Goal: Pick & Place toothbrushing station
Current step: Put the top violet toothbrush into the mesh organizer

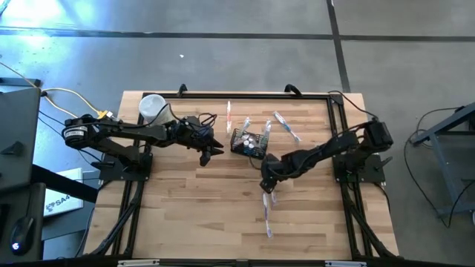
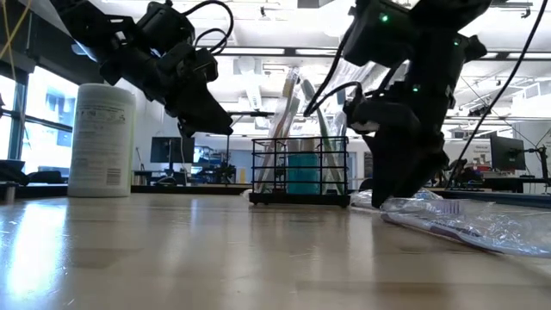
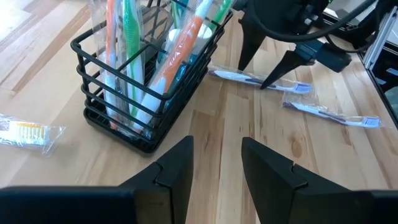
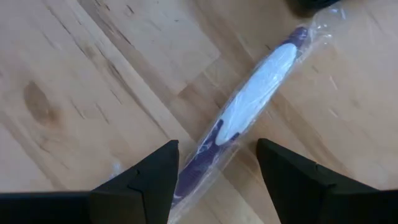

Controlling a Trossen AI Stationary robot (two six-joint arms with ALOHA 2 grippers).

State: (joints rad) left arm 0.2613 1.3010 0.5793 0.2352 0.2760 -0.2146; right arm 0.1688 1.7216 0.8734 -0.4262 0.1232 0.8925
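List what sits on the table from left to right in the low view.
White cylindrical container → left end effector, hovering open → black wire-mesh caddy holding toothbrushes → right end effector, open and down at the tabletop → wrapped toothbrush lying flat.

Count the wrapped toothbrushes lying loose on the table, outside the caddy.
4: one toothbrush beyond the caddy's left end, one beyond its right end, one under the right gripper, one nearer the table's front edge. Others may be hidden.
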